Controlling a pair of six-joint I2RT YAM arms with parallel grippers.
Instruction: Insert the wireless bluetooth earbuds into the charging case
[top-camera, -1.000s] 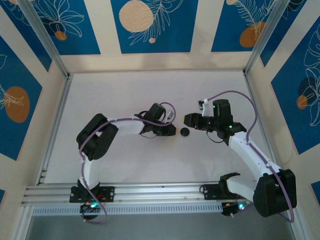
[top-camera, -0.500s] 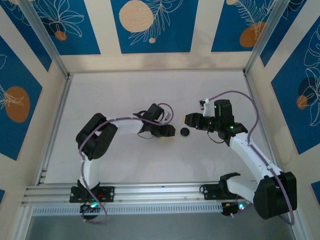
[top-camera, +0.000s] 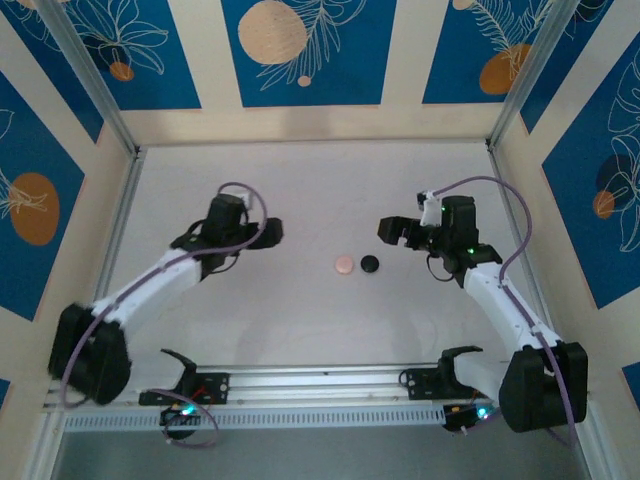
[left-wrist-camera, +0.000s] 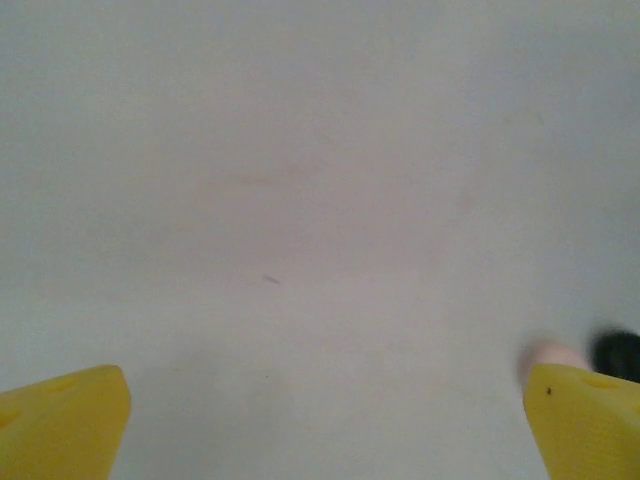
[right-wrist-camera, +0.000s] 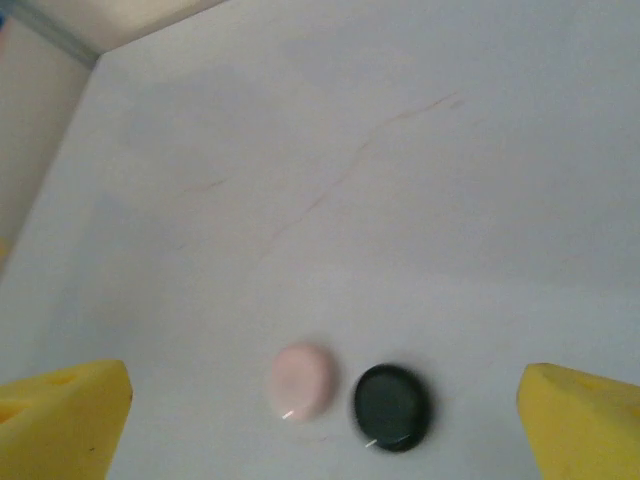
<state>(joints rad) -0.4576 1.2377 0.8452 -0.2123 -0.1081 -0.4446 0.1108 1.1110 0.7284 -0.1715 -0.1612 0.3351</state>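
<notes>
Since the earlier frame, the left arm has swung back toward the left side of the surface (top-camera: 300, 330). This has carried the left gripper (top-camera: 268, 232) away from the centre. A round pink disc (top-camera: 344, 265) now lies exposed where that gripper stood. The right gripper (top-camera: 388, 230) has shifted only slightly, and the round black disc (top-camera: 370, 264) has kept its place.

**Left gripper:** released. In the left wrist view its yellow fingers (left-wrist-camera: 70, 415) stand wide apart at the two lower corners, with bare surface between them. The pink disc (left-wrist-camera: 555, 355) and the black disc (left-wrist-camera: 620, 352) appear blurred beyond the right-hand finger. In the top view this gripper is well apart from both discs.

**Right gripper:** released. In the right wrist view its yellow fingers (right-wrist-camera: 575, 425) are spread to the lower corners. The pink disc (right-wrist-camera: 300, 381) and the black disc (right-wrist-camera: 392, 406) lie flat on the surface between them, touching neither finger. In the top view the black disc lies near this gripper.

**Discs:** side by side at mid-surface, just beside each other with a narrow gap. The pink disc is nearer the left arm.

**Earbuds:** their position cannot be told from these views.
</notes>
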